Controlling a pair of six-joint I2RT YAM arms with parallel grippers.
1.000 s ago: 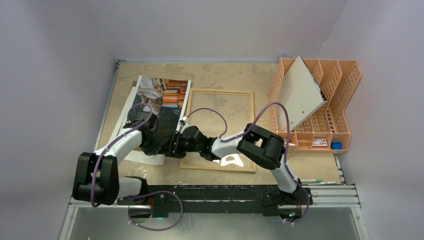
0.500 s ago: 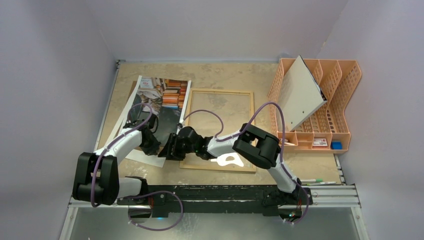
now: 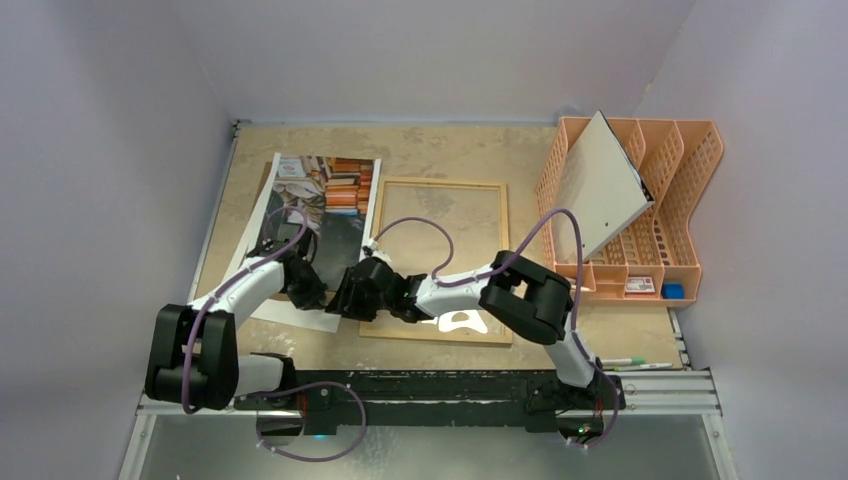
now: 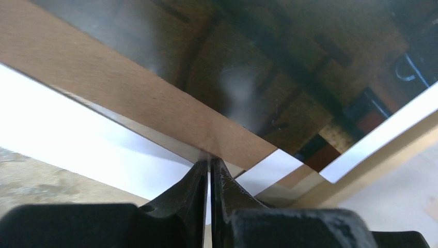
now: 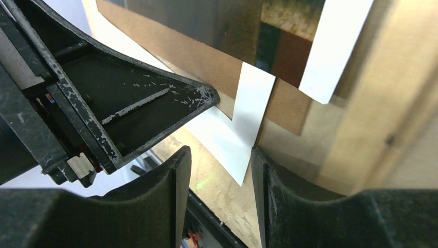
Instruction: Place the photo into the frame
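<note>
The photo [image 3: 325, 195], a dark print with stacked books, lies at the left on a brown board [image 4: 155, 108] and a white sheet [image 4: 77, 139]. To its right lies the light-wood frame [image 3: 440, 183], with bare table inside it. My left gripper [image 3: 312, 292] is at the stack's near edge; its jaws [image 4: 209, 161] are shut, with the tips against the brown board's edge. I cannot tell if the edge is pinched. My right gripper [image 3: 347, 300] stands open just beside it, and a corner of the white sheet [image 5: 243, 150] reaches between its fingertips [image 5: 219, 165].
An orange file rack [image 3: 675, 200] stands at the back right with a grey-white board [image 3: 600, 190] leaning in it. A white reflection shows inside the frame by its near rail. Pens [image 3: 640, 363] lie near the right front edge.
My right gripper has come down at the stack's near corner, its jaws narrowing a little. My left gripper has shifted slightly to the right.
</note>
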